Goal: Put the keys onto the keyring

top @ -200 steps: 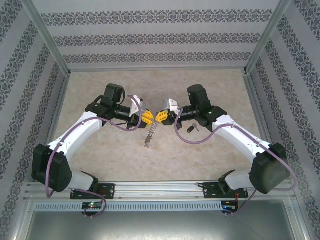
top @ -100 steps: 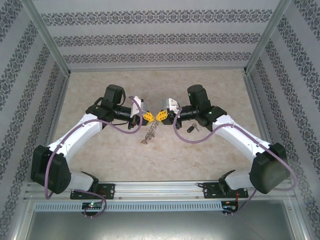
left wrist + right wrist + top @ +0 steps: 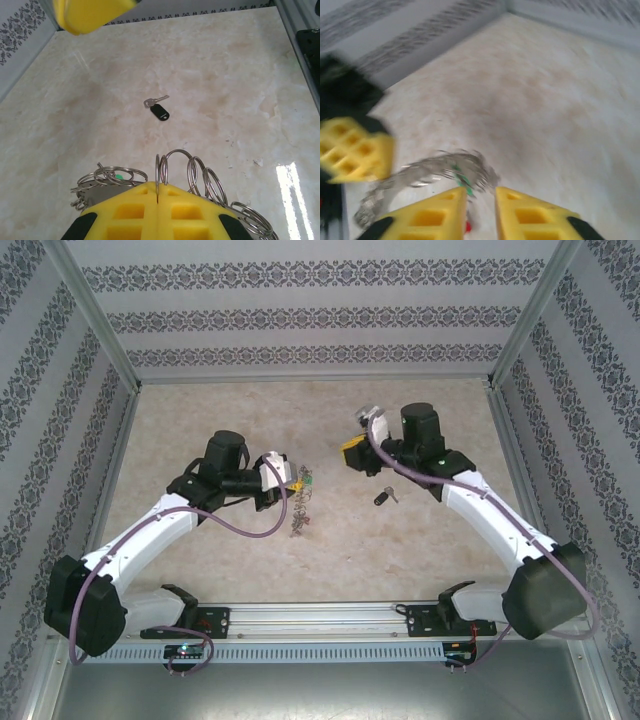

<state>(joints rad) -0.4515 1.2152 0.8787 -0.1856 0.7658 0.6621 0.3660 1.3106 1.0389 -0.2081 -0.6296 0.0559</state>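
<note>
Tabletop (image 3: 200,405) first: pale marble, with both my arms reaching over the middle of it. Left gripper (image 3: 289,476) is clamped tight, fingers pressed together on one wire loop of the keyring (image 3: 299,506). The rest of that bunch hangs below the fingers; whether its lower end touches the table I cannot tell. Right gripper (image 3: 352,452) sits across from the left one, apart from it, jaws parted by a narrow gap with nothing clearly between them. A fleck of red shows low by one finger in the right wrist view, too blurred to name.

Now the bit that matters. Silver key (image 3: 385,497) with a black tag lies flat on the table, below my right gripper and back toward my own base, near it. From my left gripper it is straight ahead, past the ring, well apart. Its long axis runs crosswise, black tag toward the left gripper, silver blade pointing away and back toward my base. Right arm is the nearer one, I judge, so the pick falls to it: down and back.
</note>
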